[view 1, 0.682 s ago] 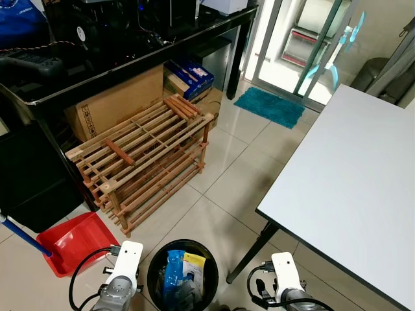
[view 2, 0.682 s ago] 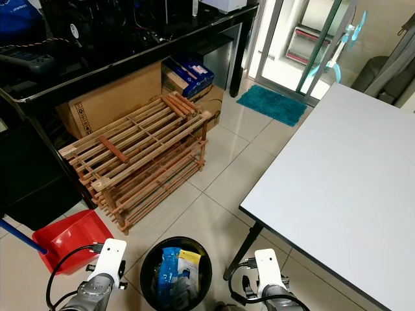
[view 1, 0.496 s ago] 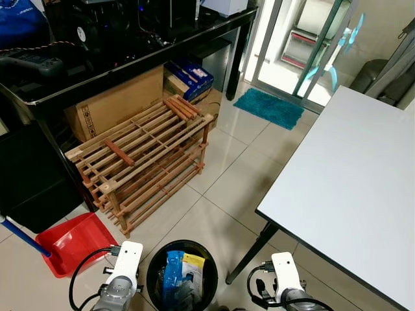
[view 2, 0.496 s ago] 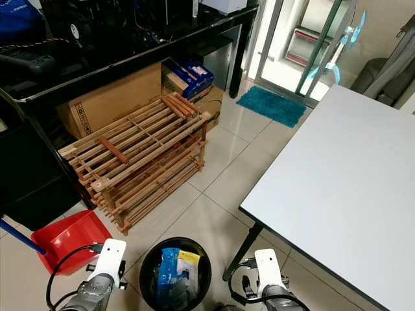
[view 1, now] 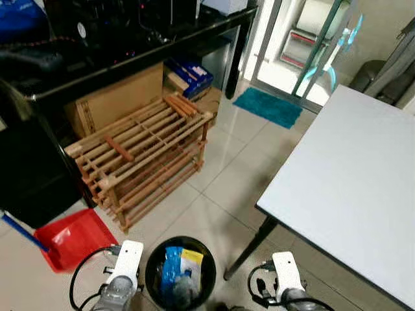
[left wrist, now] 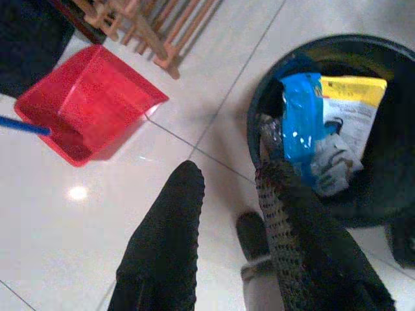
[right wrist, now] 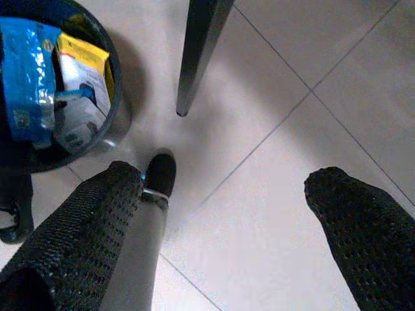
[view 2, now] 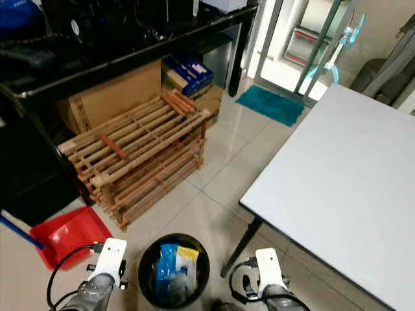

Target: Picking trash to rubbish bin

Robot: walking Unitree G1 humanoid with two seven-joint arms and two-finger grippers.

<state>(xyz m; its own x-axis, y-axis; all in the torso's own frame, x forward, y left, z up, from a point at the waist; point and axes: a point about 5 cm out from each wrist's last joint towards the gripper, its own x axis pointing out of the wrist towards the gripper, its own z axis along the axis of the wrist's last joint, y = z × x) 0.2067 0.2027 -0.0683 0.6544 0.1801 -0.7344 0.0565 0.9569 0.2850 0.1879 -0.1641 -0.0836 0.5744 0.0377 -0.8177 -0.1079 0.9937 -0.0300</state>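
Left hand [left wrist: 224,194] empty, beside trash-filled bin [left wrist: 389,188]

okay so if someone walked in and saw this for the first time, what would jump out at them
Likely the black bin on the tiles right below, holding blue and yellow wrappers. A red dustpan lies to its left, a wooden rack stands behind it by the black desk, and a white table spreads on the right. Both hands hang low and open, holding nothing.

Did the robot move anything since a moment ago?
No. Only the head camera and both claws shifted a little, and the view blurred. The round black rubbish bin keeps its blue and yellow wrappers, the red plastic dustpan lies beside it, and both claws hang open, empty.
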